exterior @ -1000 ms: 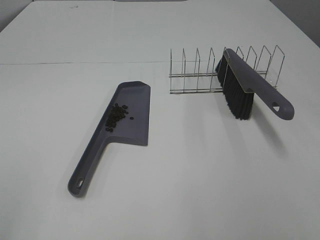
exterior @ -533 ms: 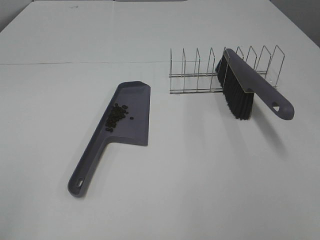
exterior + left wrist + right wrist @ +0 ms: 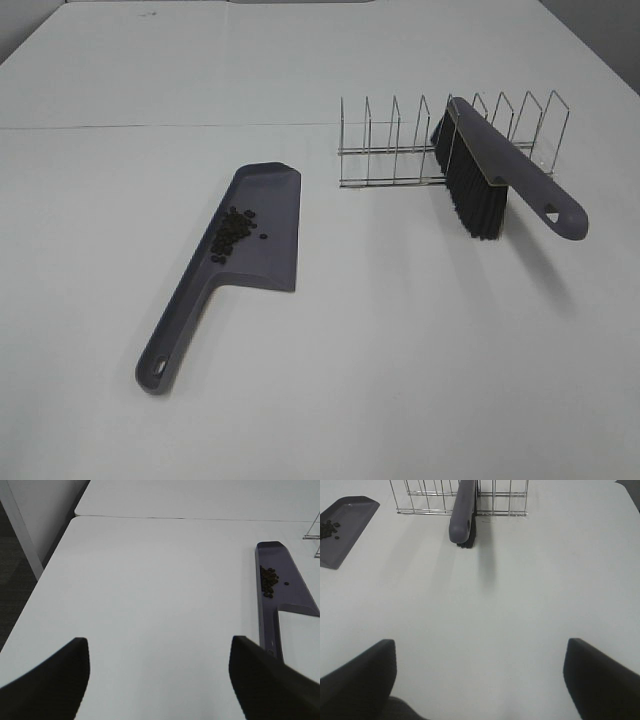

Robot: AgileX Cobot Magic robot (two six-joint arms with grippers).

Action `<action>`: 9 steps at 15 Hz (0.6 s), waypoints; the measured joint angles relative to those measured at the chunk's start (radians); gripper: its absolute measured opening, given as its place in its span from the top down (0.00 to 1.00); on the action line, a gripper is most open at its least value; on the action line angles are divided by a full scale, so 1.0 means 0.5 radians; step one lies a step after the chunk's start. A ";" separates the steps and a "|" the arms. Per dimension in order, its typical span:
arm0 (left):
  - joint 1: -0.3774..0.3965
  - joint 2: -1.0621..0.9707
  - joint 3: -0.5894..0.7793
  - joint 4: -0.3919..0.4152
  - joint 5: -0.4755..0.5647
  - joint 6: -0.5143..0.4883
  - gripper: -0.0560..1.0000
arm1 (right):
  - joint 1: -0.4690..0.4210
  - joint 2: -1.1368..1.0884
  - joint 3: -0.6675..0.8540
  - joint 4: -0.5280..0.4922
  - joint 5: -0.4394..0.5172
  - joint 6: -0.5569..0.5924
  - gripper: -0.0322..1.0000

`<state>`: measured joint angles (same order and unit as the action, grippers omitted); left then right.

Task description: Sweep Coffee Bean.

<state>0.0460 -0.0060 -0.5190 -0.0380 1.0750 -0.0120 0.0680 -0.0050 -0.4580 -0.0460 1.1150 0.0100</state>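
A cluster of tiny dark coffee beans (image 3: 234,232) lies in the pan of a grey plastic dustpan (image 3: 255,235) flat on the white table (image 3: 400,350). Well apart, a grey-handled black-bristled brush (image 3: 500,175) leans in a wire rack (image 3: 400,150). The left gripper (image 3: 159,675) and right gripper (image 3: 480,675) hang above bare table, jaws spread, holding nothing.
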 joint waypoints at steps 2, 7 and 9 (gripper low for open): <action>0.000 0.000 0.000 0.002 0.000 0.000 0.28 | 0.000 0.000 0.000 -0.002 0.000 0.002 0.15; 0.000 0.000 0.000 0.002 0.000 0.000 0.28 | 0.000 0.000 0.000 -0.010 0.000 0.006 0.15; 0.000 0.000 0.000 0.004 0.000 0.000 0.28 | 0.000 0.000 0.000 -0.016 0.000 0.006 0.15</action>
<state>0.0460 -0.0060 -0.5190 -0.0360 1.0750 -0.0120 0.0680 -0.0050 -0.4580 -0.0540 1.1150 0.0130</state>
